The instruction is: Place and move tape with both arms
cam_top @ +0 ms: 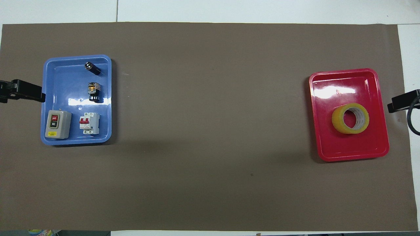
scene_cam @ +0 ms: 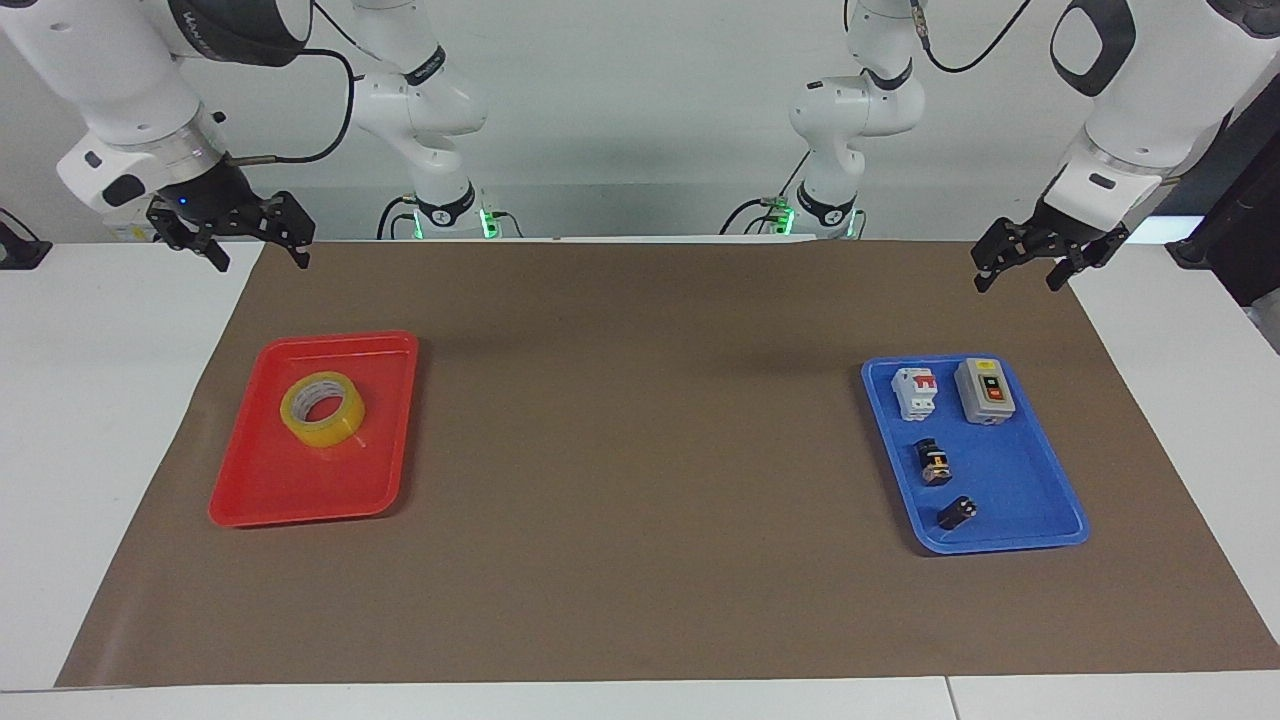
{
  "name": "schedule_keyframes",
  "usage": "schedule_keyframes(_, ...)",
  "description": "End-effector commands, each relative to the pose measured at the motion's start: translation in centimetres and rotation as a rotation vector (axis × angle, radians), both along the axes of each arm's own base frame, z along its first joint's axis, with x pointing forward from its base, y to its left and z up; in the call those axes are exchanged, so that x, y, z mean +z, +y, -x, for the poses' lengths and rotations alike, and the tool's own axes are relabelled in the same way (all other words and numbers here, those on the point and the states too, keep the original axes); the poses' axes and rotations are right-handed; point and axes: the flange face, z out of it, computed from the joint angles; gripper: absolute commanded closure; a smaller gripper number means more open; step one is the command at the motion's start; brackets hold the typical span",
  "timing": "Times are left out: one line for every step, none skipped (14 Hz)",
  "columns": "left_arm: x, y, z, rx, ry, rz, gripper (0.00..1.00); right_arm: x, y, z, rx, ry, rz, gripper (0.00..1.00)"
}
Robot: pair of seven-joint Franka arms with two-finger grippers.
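Brown mat (scene_cam: 640,450) covers most of the white table (scene_cam: 90,420). Tape (scene_cam: 321,410), a yellow translucent roll with pale core, lies flat in the red tray (scene_cam: 290,495), in the half of the tray nearer the robots, not touching any tray wall as far as can be seen. Red tray sits on the mat toward the right arm's end of the table, close to that end edge of the mat. Blue tray (scene_cam: 1010,525) sits on the mat toward the left arm's end, well apart from the red one. In the blue tray: grey switch box (scene_cam: 985,391) and white circuit breaker (scene_cam: 914,392) side by side at the tray edge nearest the robots, the switch box in the corner closer to the table's end; a small black-and-yellow component (scene_cam: 933,463) near the tray's middle; a small black cylinder (scene_cam: 957,512) toward the tray edge farthest from the robots. Right gripper (scene_cam: 258,257) hangs raised over the end edge of the mat at the right arm's end, jaws spread wide, nothing between them. Left gripper (scene_cam: 1015,274) hangs raised near the matching mat edge at the left arm's end, jaws likewise wide and holding nothing. In the overhead view only a dark tip of each shows at the side borders: left gripper (cam_top: 23,91) beside the blue tray's outer wall, right gripper (cam_top: 403,102) beside the red tray's outer wall. Neither gripper touches a tray or the tape.
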Motion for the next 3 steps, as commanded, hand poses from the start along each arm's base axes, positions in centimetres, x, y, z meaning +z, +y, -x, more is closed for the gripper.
schedule_keyframes(0.33,0.26,0.69,0.0,0.005,0.019,0.0,0.25,-0.02,0.06,-0.002,-0.003,-0.014,0.0)
schedule_keyframes(0.33,0.26,0.69,0.0,0.005,0.019,0.0,0.26,-0.02,0.04,-0.002,-0.005,-0.014,0.0)
schedule_keyframes(0.33,0.26,0.69,0.0,0.005,0.019,0.0,0.25,-0.02,0.06,-0.001,-0.003,-0.014,0.0)
